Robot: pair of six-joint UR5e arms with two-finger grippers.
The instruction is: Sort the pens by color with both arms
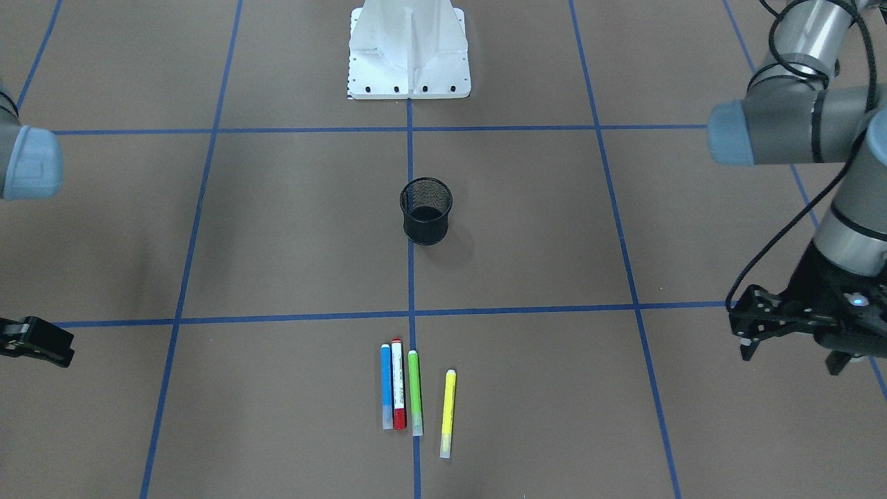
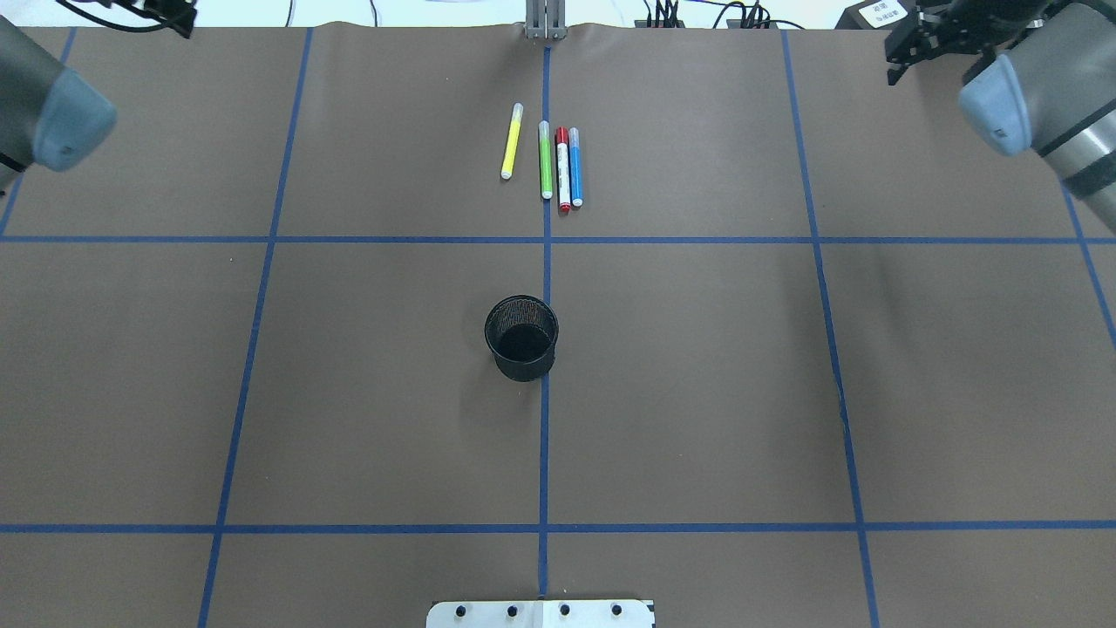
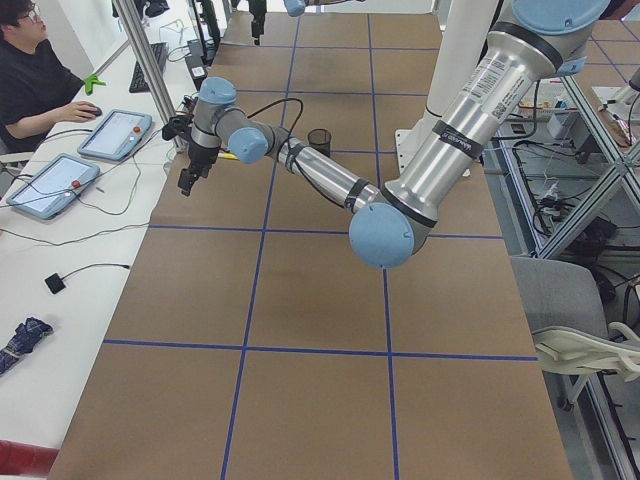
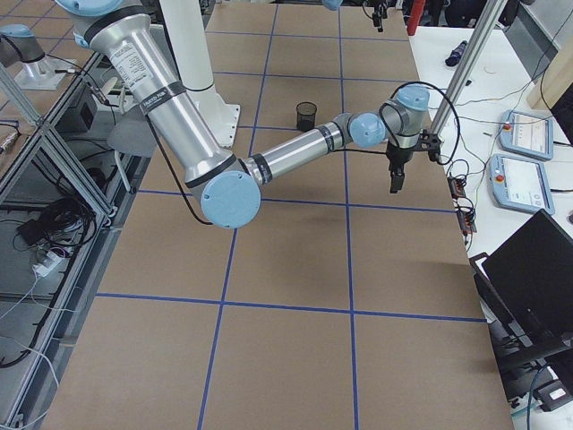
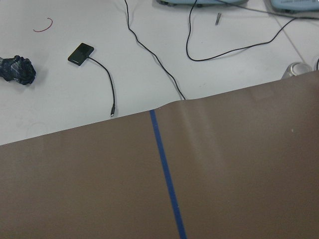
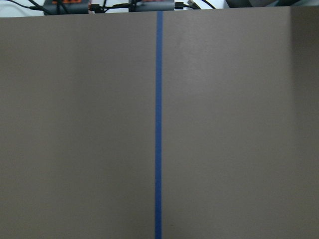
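Two grey-and-silver arms [image 3: 440, 150], light-blue joint caps [image 3: 383, 238], black cables [image 1: 762, 265], white pedestal base [image 1: 409, 55].

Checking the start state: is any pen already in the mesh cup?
No, the mesh cup looks empty; the four pens lie outside it.

The near left arm [image 3: 322, 178] is stretching across the brown worktop [image 3: 300, 300], its pincer [image 3: 187, 186] hanging by the edge; a black mesh cup [image 3: 319, 141] is standing beyond it.

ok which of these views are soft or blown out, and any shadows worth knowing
Front-facing view: sharp, pens crisp, cup casts a faint soft shadow. Overhead view: top strip blown out white. Right wrist view: soft, dimmer along its right edge. Left wrist view: slightly soft, desk bright.
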